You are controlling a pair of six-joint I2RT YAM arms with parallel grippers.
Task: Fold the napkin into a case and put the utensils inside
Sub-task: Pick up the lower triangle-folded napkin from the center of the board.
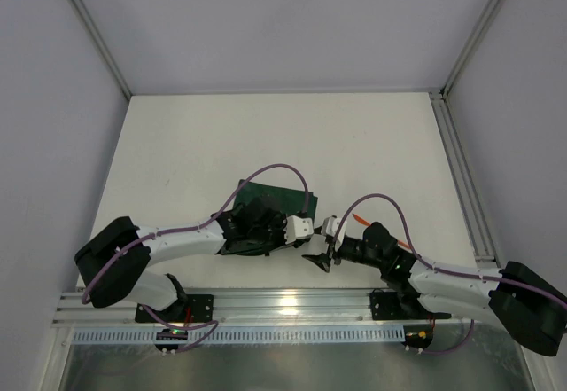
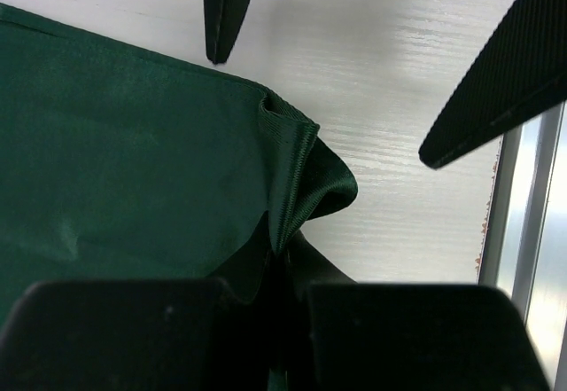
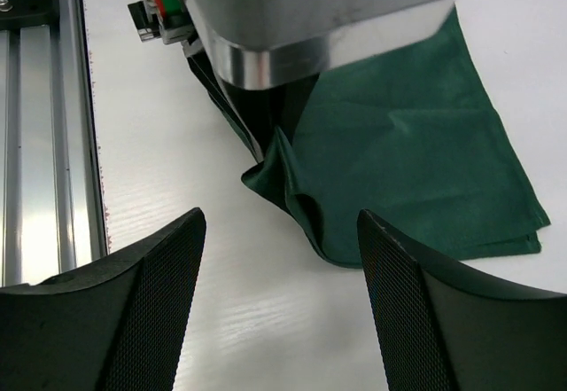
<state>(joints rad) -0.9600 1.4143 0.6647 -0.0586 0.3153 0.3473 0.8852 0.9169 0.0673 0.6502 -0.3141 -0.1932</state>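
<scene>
Top: left claw [image 1: 312, 234] at the folded napkin's [image 1: 276, 198] near corner. Right claw [image 1: 323, 254] just beside it, orange utensil [image 1: 361, 221] behind that claw.
Left wrist: left claw clamped on the bunched napkin corner.
Right wrist: right claw spread wide, empty, the napkin corner just ahead.

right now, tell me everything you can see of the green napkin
The napkin is dark green, matte woven cloth, folded into stacked layers whose edges show at one corner. It lies mostly flat on the white table. Another corner is bunched into a raised pleat, pinched by the shut left end effector. The open right end effector faces that corner without gripping it.
</scene>
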